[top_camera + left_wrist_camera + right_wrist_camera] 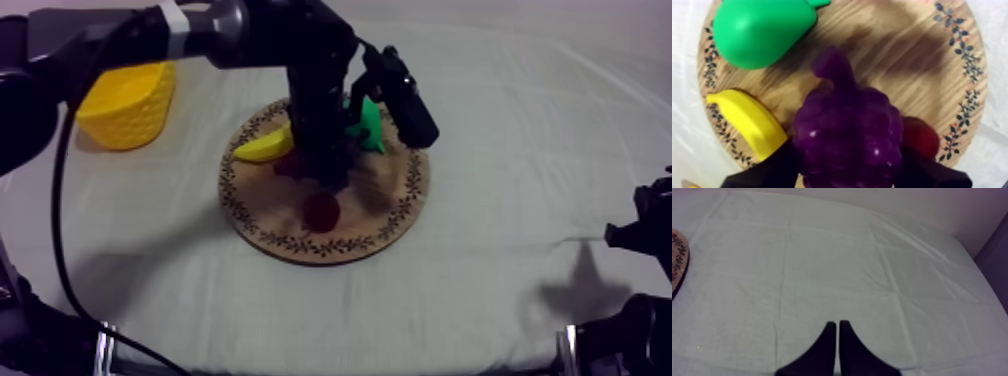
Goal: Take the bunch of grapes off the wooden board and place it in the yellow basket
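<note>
1. The left end effector (847,156) is pinching the bunch of grapes (847,125). Its two black fingers (767,172) press against opposite flanks of the purple cluster, low on its widest part.
2. The bunch sits between those fingers over the round wooden board (912,45), with its stubby stem pointing away from the wrist. I cannot tell whether it is already clear of the wood or is resting on it.
3. Handling, as a judgement: the grapes look like a one-piece moulded toy, so probably light and fairly stiff. The glossy highlights suggest a slick skin that could slide under a weak squeeze.
4. The knobbly body gives the pads something to key into. A hold across the broad middle seems sounder than one on the thin stem, which could twist or pivot.
5. Close neighbours on the board are a yellow banana (747,125) just beside one finger and a small red fruit (919,137) just beside the other. A green pear (762,30) lies beyond the stem. A straight upward lift should avoid nudging them.
6. The yellow basket (128,103) stands on the bench (480,300) near the board, on the left arm's side.
7. The right end effector (838,333) is pressed together on nothing, low over bare cloth well apart from the board.
</note>
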Available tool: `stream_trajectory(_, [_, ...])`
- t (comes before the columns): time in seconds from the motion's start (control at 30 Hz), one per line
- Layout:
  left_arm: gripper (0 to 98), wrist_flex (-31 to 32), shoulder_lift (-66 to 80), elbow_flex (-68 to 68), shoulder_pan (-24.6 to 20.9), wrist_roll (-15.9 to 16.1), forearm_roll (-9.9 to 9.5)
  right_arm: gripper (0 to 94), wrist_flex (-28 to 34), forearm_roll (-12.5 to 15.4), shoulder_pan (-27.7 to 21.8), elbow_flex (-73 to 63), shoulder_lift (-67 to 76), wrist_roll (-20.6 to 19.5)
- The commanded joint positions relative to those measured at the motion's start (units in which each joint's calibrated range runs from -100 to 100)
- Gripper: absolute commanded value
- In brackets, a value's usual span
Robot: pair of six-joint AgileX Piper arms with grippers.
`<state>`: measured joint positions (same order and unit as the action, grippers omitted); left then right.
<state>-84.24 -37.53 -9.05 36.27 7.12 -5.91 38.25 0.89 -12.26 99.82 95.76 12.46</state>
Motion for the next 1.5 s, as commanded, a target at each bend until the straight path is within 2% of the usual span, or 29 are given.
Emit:
stream_trajectory(0.0, [50.7, -0.59, 1.96, 0.10, -0.02, -0.01, -0.04, 0.3, -0.02, 0.01, 0.01, -0.05, -0.01, 0.02])
stream_trajectory(0.37, [51.6, -5.68, 7.09, -1.84, -0.36, 0.18, -0.06, 0.3, -0.02, 0.01, 0.01, -0.05, -0.01, 0.02])
stream_trajectory(0.8, [51.6, -7.41, 10.91, -2.63, -2.37, 0.37, -0.04, 0.3, -0.02, 0.01, 0.01, -0.05, -0.01, 0.02])
stream_trajectory(1.07, [50.7, -8.47, 14.16, -3.33, -7.77, 0.40, -0.11, 0.3, -0.02, 0.01, 0.01, -0.05, -0.01, 0.02])
stream_trajectory(1.47, [51.1, -10.07, 16.71, -3.89, -19.07, 0.86, 0.78, 0.3, -0.02, 0.01, 0.01, -0.05, -0.01, 0.02])
